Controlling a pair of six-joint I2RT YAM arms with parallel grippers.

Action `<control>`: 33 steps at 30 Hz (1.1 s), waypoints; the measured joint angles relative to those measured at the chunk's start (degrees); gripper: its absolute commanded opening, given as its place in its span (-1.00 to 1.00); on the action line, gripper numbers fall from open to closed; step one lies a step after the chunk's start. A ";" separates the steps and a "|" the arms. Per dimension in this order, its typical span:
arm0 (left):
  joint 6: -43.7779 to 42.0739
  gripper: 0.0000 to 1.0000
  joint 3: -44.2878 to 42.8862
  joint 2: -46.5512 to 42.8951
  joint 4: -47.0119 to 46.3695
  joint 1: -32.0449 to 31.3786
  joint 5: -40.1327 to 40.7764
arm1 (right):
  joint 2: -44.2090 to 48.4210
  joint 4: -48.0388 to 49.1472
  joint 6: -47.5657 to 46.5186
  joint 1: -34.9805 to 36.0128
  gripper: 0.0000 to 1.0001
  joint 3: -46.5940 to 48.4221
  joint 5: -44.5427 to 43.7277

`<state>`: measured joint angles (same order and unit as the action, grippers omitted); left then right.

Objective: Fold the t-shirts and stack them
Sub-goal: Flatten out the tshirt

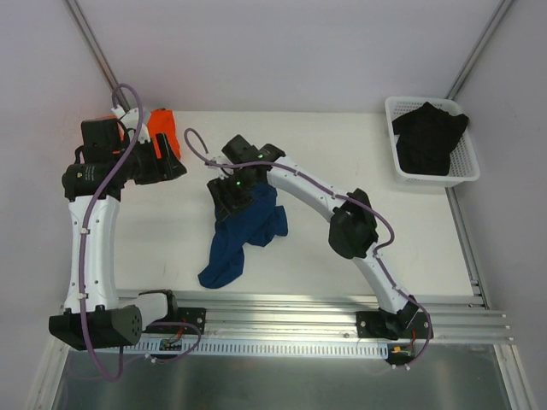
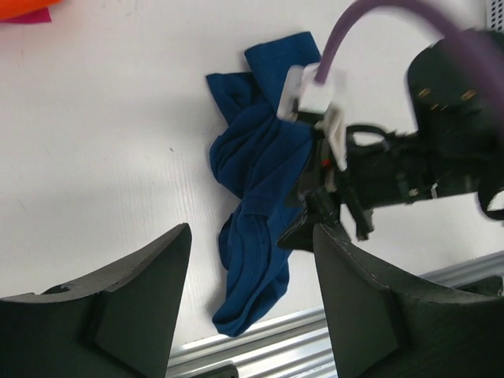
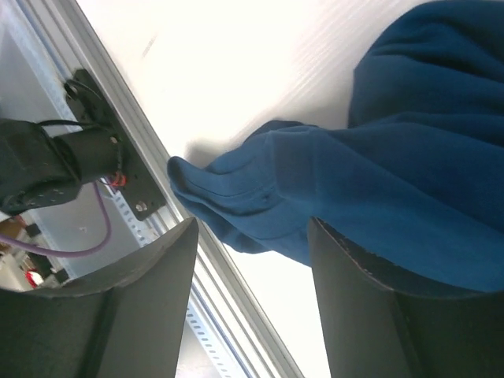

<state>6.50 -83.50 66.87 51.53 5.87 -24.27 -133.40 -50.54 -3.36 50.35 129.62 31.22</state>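
The blue t-shirt (image 1: 244,231) lies crumpled in the middle of the table, one end trailing toward the near rail; its print does not show. It also shows in the left wrist view (image 2: 256,173) and the right wrist view (image 3: 409,173). My right gripper (image 1: 226,209) is low over its upper end, jaws open (image 3: 252,222), with the cloth just beyond the fingertips. The orange t-shirt (image 1: 162,128) is bunched at the far left, partly hidden by my left arm; a corner of it shows in the left wrist view (image 2: 24,9). My left gripper (image 1: 175,165) hovers beside it, open and empty (image 2: 252,230).
A white basket (image 1: 468,171) at the far right holds a black cloth (image 1: 427,137). Aluminium rails (image 1: 299,307) run along the near edge of the table. The right arm's elbow (image 1: 352,226) stands above the table's centre right.
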 measured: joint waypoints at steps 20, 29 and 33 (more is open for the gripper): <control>4.09 0.29 -4.48 -2.32 -0.33 6.60 -3.43 | -6.25 -2.27 -4.33 2.73 -0.19 0.55 -13.60; 5.01 0.29 -4.46 -2.32 -0.33 6.62 -4.26 | -8.52 -2.03 -6.38 2.54 -0.99 3.54 -20.98; 5.42 0.29 -4.44 -2.29 -0.68 6.99 -4.63 | -8.57 -1.84 -6.80 1.88 -0.99 4.59 -22.86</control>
<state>11.92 -87.94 64.58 50.85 12.86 -28.91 -141.97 -52.38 -10.15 52.23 134.21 8.36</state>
